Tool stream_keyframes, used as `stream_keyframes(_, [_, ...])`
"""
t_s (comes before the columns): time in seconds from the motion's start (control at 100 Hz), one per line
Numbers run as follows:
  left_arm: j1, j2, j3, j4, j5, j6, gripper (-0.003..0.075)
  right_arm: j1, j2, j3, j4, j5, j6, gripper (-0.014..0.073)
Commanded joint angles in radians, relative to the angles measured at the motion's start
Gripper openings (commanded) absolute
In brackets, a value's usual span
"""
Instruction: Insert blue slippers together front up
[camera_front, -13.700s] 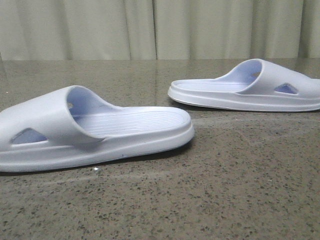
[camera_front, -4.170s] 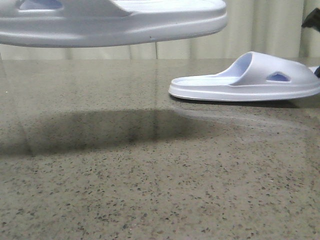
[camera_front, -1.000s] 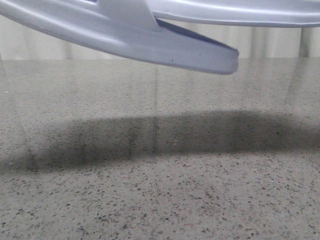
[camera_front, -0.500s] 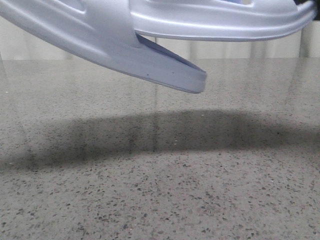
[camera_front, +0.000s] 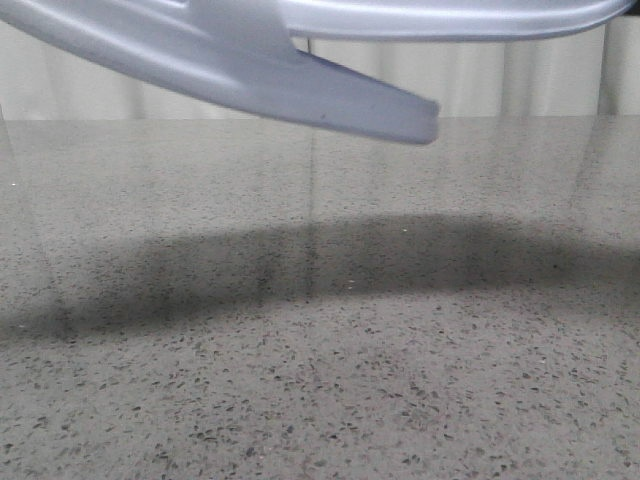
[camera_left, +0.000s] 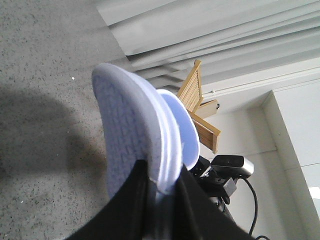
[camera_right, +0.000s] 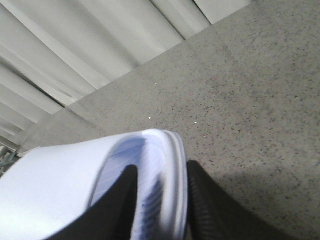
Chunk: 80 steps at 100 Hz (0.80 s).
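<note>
Since half a second ago the blue slippers (camera_front: 300, 60) have risen, the lower heel tip now higher above the counter (camera_front: 320, 380) and its long shadow. One slipper seems pushed under the other's strap. The left end effector (camera_left: 162, 195) clamps one slipper's edge; the right end effector (camera_right: 162, 200), blurred, grips the other's.

I take this for a lab or test room rather than a home. My bench is a speckled grey stone-look table (camera_front: 320, 380) with pale pleated curtains (camera_front: 470, 75) closing off the far side. My left wrist camera shows plain white walls (camera_left: 295, 130), a wooden frame (camera_left: 197, 107), and a cabled webcam (camera_left: 231, 166).
</note>
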Motion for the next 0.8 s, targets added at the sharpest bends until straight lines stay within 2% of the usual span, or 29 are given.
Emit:
stream_keyframes(0.0, [-0.016,0.0,-0.032,-0.089,0.108,-0.008,0.0016,-0.022,-0.002,-0.038,-0.047,-0.034,-0.005,0.0365])
stream_keyframes(0.09, [-0.016,0.0,-0.032,-0.089,0.097,-0.008,0.0016,-0.058,-0.007,-0.038,-0.086,-0.034,-0.005,0.0474])
stream_keyframes(0.16, [-0.016,0.0,-0.032,-0.089,0.084,-0.008,0.0016,-0.094,-0.017,-0.038,-0.098,-0.043,-0.005,0.051])
stream_keyframes(0.49, [-0.016,0.0,-0.032,-0.043,-0.005,-0.008,0.0016,-0.294,-0.148,-0.038,-0.177,-0.161,-0.005,0.0514])
stream_keyframes(0.66, [-0.016,0.017,-0.032,-0.015,-0.068,-0.008,0.0016,-0.31,-0.177,-0.038,-0.211,-0.195,-0.005,0.0514])
stream_keyframes(0.79, [-0.016,0.076,-0.032,-0.019,-0.066,0.022,0.0016,-0.31,-0.177,-0.038,-0.211,-0.184,-0.005,0.0514])
